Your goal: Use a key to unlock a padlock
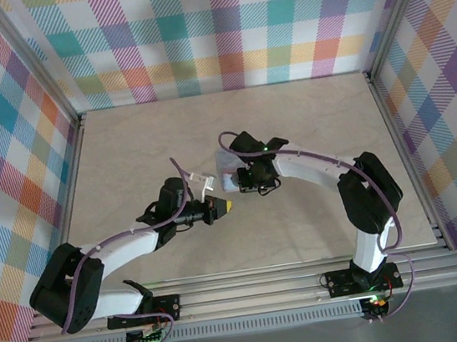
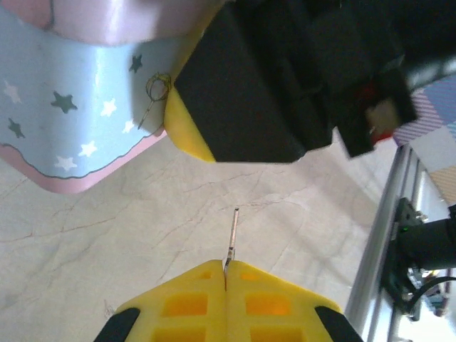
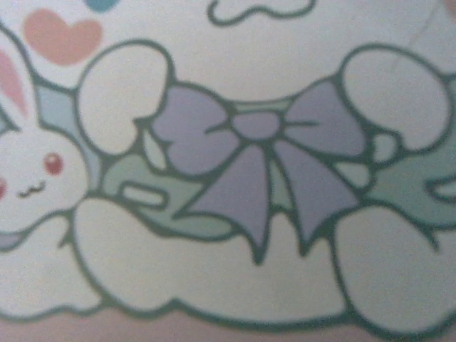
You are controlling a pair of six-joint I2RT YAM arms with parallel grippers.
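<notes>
In the left wrist view, the left gripper (image 2: pixel 225 269) sits at the bottom centre of the frame with its two yellow fingertips pressed together. They pinch the key (image 2: pixel 233 231), a thin grey sliver that stands straight up from the seam between them towards the middle of the frame, above the pale marbled table (image 2: pixel 92 242).

The pale blue box (image 2: pixel 78 107), printed with stars and edged in pink, fills the upper left. A black, yellow-edged finger (image 2: pixel 242 92) of the right arm's tool sits just beside the box at the upper centre. Between the two, a fine wire loop (image 2: pixel 157 87) lies against the side of the box; what it belongs to cannot be told. An aluminium rail (image 2: pixel 388 235) runs down the right edge.

From above, the left gripper (image 1: pixel 227 207) lies just below the centre of the frame and points to the right. The right gripper (image 1: pixel 250 178) hangs over the box (image 1: pixel 228 169) just above it, and whether it is open or closed cannot be told. The right wrist view is a blurred close-up of the box's print (image 3: pixel 249 157), a white rabbit at the left and a lilac bow in the middle.
</notes>
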